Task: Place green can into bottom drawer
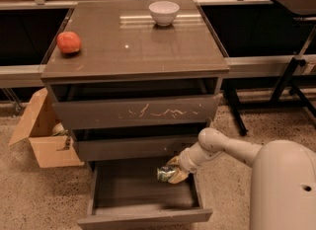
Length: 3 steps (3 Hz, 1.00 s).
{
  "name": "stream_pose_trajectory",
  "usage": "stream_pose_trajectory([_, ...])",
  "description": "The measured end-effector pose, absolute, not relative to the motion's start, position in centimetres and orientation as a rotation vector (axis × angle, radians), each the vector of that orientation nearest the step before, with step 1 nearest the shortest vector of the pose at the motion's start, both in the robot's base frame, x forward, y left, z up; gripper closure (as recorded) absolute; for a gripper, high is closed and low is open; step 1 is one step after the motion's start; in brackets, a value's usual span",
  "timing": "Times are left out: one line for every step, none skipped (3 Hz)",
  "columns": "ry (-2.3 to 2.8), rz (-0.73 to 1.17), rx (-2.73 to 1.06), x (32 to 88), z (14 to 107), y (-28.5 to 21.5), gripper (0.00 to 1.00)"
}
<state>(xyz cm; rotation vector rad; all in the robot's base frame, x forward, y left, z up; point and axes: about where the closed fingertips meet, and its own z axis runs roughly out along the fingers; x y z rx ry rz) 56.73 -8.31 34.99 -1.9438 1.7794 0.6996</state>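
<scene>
Over open bottom drawer (133,190), tool (174,174) gripping green can (164,173), speckled floor (39,199)

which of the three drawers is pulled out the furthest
The bottom drawer: its tray sticks far out, while the scratched top drawer and narrow middle drawer sit nearly closed. The gripper holds the green can over its right side.

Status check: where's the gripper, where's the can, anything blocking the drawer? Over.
Gripper shut on green can, low over right rear of the open bottom drawer. Can not yet released. Nothing seen in the drawer beneath it.
</scene>
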Motion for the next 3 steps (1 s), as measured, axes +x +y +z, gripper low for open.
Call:
stream_pose_trajectory([1.798, 0.763, -1.917, 56.9, 30.4, -8.1, 0.96])
stream_pose_trajectory([1.824, 0.798, -1.891, 57.3, 27.8, -8.3, 0.73])
stream_pose_trajectory([1.865, 0.809, -1.851, 57.6, 25.3, -9.0, 0.50])
